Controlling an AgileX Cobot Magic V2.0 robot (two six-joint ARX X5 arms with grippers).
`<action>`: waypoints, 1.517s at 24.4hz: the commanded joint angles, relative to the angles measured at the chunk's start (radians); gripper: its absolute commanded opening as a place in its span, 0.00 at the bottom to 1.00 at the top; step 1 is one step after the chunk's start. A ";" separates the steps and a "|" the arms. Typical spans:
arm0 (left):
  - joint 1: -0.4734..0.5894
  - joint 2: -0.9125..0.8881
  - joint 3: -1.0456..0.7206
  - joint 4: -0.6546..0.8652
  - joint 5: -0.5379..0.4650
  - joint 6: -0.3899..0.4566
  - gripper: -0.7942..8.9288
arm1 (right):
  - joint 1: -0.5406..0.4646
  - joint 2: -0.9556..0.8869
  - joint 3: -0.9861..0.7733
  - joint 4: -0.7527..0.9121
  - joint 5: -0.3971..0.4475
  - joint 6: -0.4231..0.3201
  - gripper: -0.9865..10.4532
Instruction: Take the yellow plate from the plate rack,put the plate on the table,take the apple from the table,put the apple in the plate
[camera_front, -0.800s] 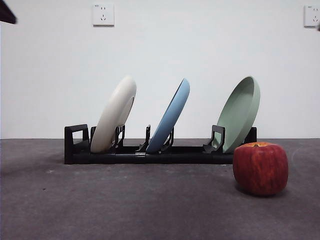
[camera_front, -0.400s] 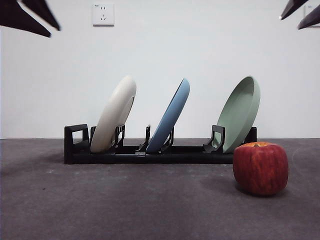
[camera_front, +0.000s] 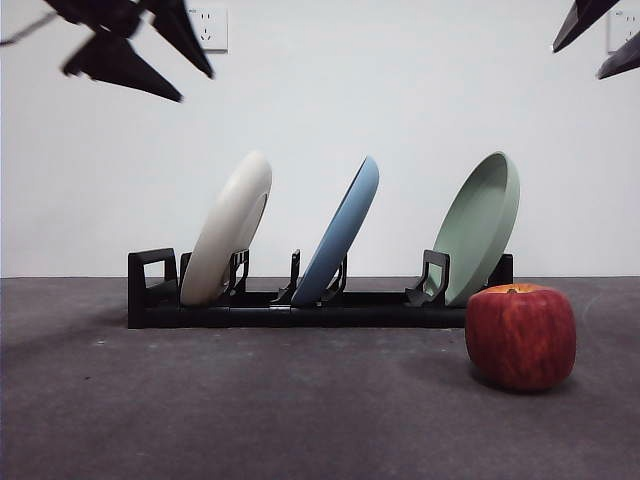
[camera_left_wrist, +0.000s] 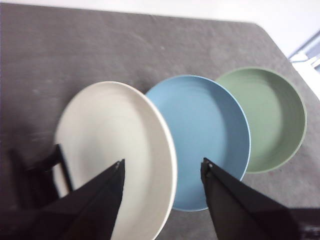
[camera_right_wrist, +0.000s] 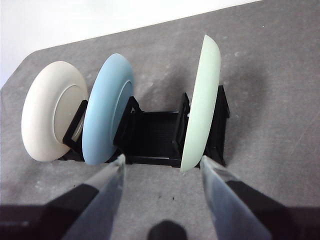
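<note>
The yellow plate (camera_front: 230, 228), pale cream, leans in the left slot of the black plate rack (camera_front: 300, 315). In the left wrist view the yellow plate (camera_left_wrist: 110, 135) lies right below my left gripper (camera_left_wrist: 162, 162), whose jaws are open and apart from it. From the front, the left gripper (camera_front: 197, 88) hangs high, above and left of the plate. My right gripper (camera_front: 577, 62) is open at the top right, holding nothing. Its wrist view looks down on the rack (camera_right_wrist: 155, 135) from the other side. The red apple (camera_front: 520, 335) sits on the table (camera_front: 250, 410), in front of the rack's right end.
A blue plate (camera_front: 342, 232) stands in the rack's middle slot and a pale green plate (camera_front: 482, 225) in the right one, just behind the apple. A white wall with two sockets closes off the back.
The left gripper has come down and to the right from the top left corner, nearer the cream plate. The right gripper entered at the top right. Plates and apple have not moved.
</note>
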 joint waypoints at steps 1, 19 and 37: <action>-0.033 0.064 0.048 -0.008 -0.001 0.021 0.35 | 0.002 0.003 0.003 -0.005 -0.002 -0.011 0.31; -0.128 0.228 0.087 -0.005 -0.079 0.031 0.19 | 0.002 0.003 0.003 -0.056 -0.001 -0.012 0.31; -0.208 -0.116 0.087 -0.221 -0.080 0.142 0.07 | 0.002 0.003 0.003 -0.058 0.001 -0.012 0.31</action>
